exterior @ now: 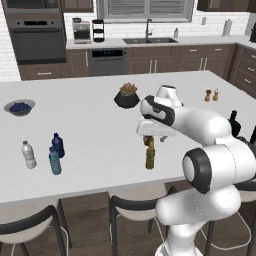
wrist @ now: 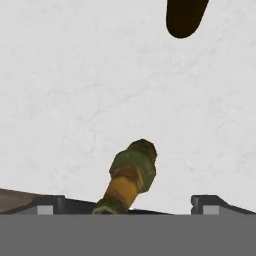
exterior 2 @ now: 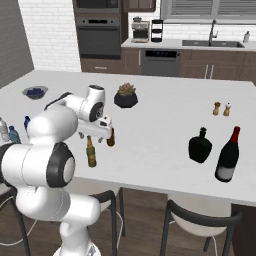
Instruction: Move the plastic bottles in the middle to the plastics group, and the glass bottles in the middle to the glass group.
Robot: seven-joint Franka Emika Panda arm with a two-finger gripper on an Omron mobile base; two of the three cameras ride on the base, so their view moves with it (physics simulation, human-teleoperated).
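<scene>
The olive-yellow green glass bottle point(exterior: 149, 156) point(exterior 2: 91, 153) stands upright near the counter's front edge. My gripper point(exterior: 150, 136) point(exterior 2: 93, 136) point(wrist: 129, 207) hovers just above its neck, open, with the bottle top point(wrist: 133, 171) between the spread fingertips point(wrist: 52, 205). The amber-brown bottle point(exterior 2: 111, 138) point(wrist: 185, 17) stands just beyond it. At the left, the teal-blue plastic bottle point(exterior: 55, 161) point(exterior 2: 14, 135) stands beside the navy bottle point(exterior: 58, 144) and the clear whitish bottle point(exterior: 29, 154). On the right are the squat black bottle point(exterior 2: 200, 145) and a dark red-capped bottle point(exterior 2: 228, 155).
A dark pot with a plant point(exterior: 127, 96) point(exterior 2: 126, 96) sits mid-counter. A bowl of blue fruit point(exterior: 20, 107) is at the far left, and salt and pepper shakers point(exterior 2: 221, 108) at the far right. Stools point(exterior: 131, 207) line the counter's front edge.
</scene>
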